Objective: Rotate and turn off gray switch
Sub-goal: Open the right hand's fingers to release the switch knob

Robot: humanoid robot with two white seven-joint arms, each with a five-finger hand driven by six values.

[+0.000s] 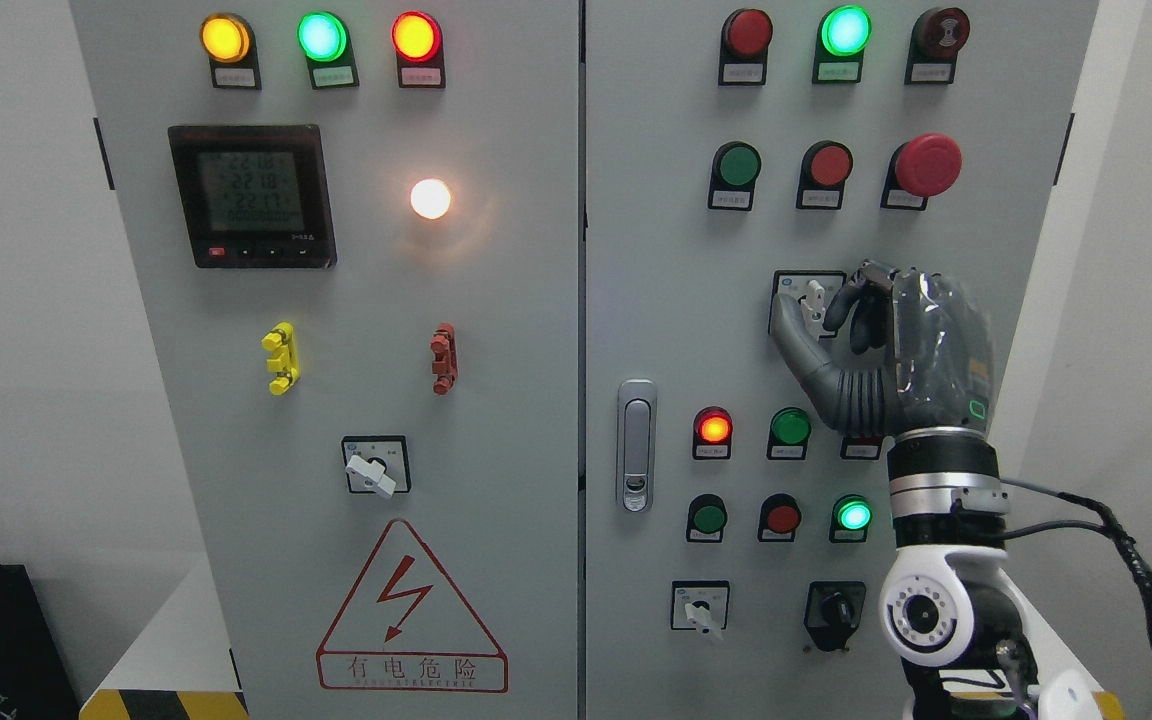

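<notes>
The gray rotary switch [813, 299] sits on the right cabinet door, below the row of green and red push buttons. Its pale handle stands roughly upright. My right hand [821, 300] reaches up from the lower right. The thumb [788, 335] lies left of the handle and the curled fingers [861, 295] press in from the right, pinching it. Part of the switch plate is hidden behind the hand. My left arm does not show.
A red mushroom stop button [926, 165] sticks out above the hand. Lamps and buttons [791, 428] sit just left of the wrist. Other rotary switches are at the bottom right [701, 607], [834, 610] and on the left door [374, 468]. A door handle [636, 445] is at the centre.
</notes>
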